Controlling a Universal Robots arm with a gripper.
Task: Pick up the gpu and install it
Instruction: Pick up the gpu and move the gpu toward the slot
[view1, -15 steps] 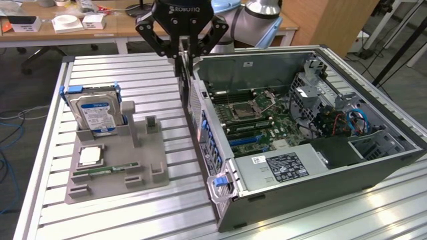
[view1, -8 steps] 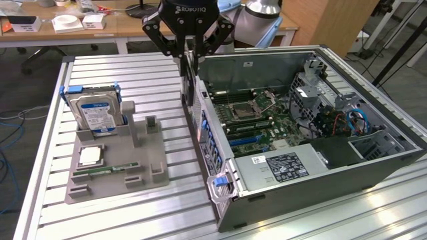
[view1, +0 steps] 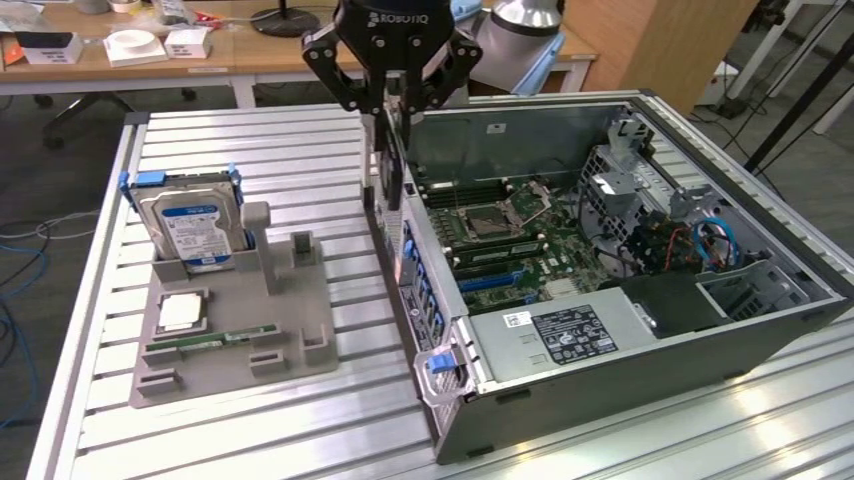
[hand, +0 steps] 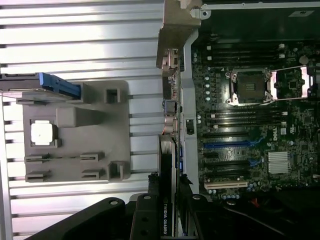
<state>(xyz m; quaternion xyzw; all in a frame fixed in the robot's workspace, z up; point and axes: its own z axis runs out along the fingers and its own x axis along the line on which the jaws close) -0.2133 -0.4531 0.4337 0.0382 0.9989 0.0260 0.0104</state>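
Note:
My gripper (view1: 395, 105) hangs over the left wall of the open computer case (view1: 747, 330), shut on the gpu (view1: 388, 160). The gpu is a thin dark card held on edge, reaching down from the fingers to about the top of the case's wall. In the wrist view the gpu (hand: 167, 175) appears edge-on between my gripper (hand: 167, 212) fingers, with white lettering on it. It sits just outside the case, beside the motherboard (hand: 250, 125) and its blue expansion slots (hand: 235, 145).
A grey parts holder (view1: 267, 350) lies on the slatted metal table (view1: 267, 140) at the exterior view's left. It carries an upright silver hard drive (view1: 187, 230), a CPU (view1: 180, 310) and a green RAM stick (view1: 214, 340). The case's drive cage (view1: 641, 180) and power supply (view1: 567, 335) flank the motherboard.

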